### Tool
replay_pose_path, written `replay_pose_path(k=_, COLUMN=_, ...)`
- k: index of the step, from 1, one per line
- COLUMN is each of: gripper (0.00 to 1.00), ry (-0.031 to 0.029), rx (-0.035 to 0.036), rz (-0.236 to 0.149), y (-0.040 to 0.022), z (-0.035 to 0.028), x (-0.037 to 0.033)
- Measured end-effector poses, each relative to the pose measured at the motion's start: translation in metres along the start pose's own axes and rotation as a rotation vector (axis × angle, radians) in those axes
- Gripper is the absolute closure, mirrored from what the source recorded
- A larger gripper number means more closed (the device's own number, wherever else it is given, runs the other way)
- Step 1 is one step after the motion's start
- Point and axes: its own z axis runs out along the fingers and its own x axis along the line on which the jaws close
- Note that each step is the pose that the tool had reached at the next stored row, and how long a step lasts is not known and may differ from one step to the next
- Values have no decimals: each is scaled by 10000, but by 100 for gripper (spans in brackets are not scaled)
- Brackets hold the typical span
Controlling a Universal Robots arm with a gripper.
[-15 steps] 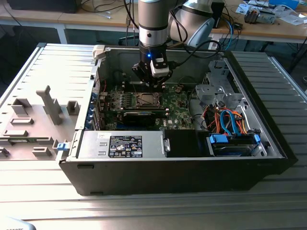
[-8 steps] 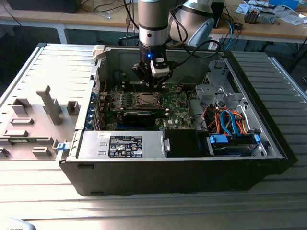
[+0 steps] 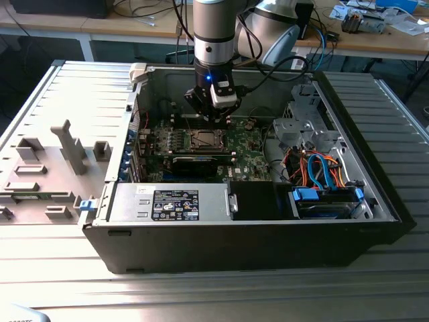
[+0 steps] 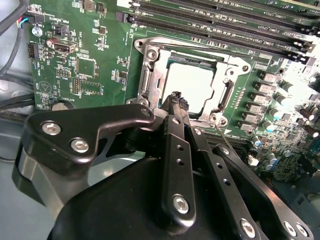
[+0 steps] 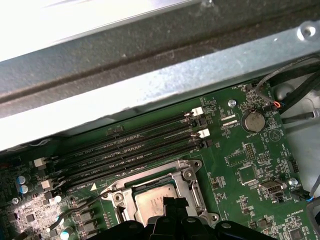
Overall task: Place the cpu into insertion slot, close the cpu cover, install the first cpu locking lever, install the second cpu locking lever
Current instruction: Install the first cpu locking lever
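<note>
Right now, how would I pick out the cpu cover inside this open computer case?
Find the green motherboard inside the case. Beside the long black memory slots sits a square socket; the cpu cover is the silver metal frame lying around the pale cpu, just beyond the claw. Nothing else there is a windowed metal square.

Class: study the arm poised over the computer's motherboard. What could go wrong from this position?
1. The claw hangs right at the cpu cover's edge; a slip could scrape the cpu.
2. The memory slots and capacitors crowd the socket, so sideways drift could knock them.
</note>
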Motion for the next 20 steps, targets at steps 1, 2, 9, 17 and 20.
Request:
replay_pose_path(k=1, gripper=89, ry=0, rx=0, rz=-4, y=0, z=0, x=0)
replay_pose_path(k=2, gripper=89, ry=1, rx=-1, rz=-9, y=0, z=0, x=0)
replay_pose_path(k=9, gripper=89, ry=0, rx=-2, rz=-37, y=0, z=0, x=0)
replay_pose_path(k=17, gripper=89, ry=0, rx=-4, rz=-71, y=0, z=0, x=0)
replay_pose_path(k=20, gripper=89, ry=-1, rx=-4, rz=-81, y=0, z=0, x=0)
